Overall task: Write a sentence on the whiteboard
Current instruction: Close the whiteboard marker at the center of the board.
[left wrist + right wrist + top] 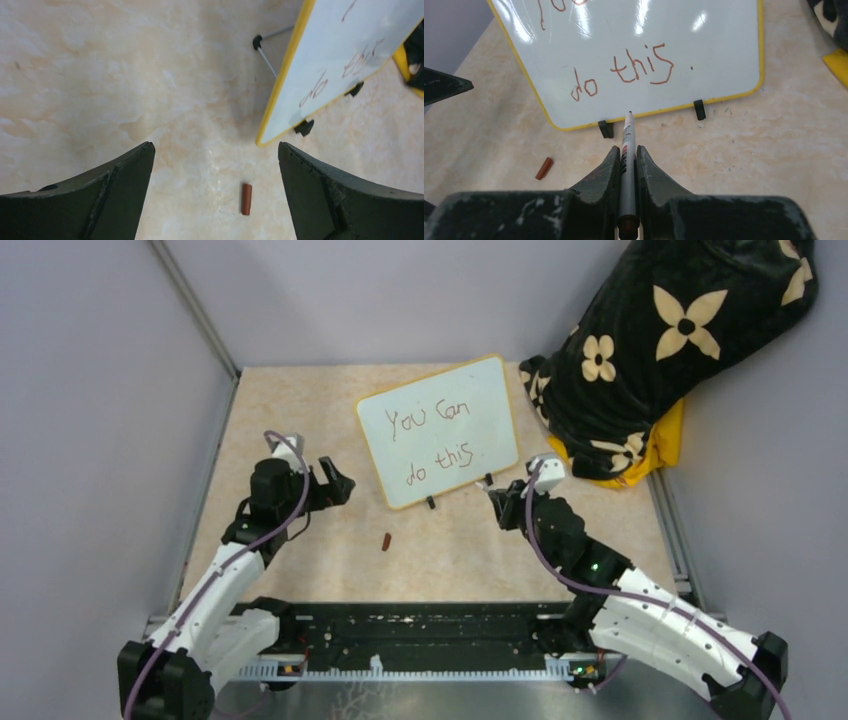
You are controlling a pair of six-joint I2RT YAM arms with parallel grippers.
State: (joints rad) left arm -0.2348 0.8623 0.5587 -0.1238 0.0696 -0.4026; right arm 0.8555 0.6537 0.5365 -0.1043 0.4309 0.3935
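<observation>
The whiteboard (440, 430) stands propped toward the back of the table (290, 400). Its long axis runs sideways, the right end swung a little farther from me, and its written face is tipped back and turned toward my arms. The sentence (430, 438), "You Can do this", crosses it in two lines. Just in front of the whiteboard's lower yellow edge, my right gripper (627, 150) is clamped on a marker (628, 132). The marker's tip points at that edge between the two black feet (605, 129); I cannot tell whether it touches.

My left gripper (215, 145) hangs off the whiteboard's left near corner, jaws spread wide above bare tabletop. A reddish-brown cap (246, 198) lies in front of that corner. A black floral cloth bundle (660, 350) crowds the whiteboard's right edge. Bare tabletop runs along its front and left.
</observation>
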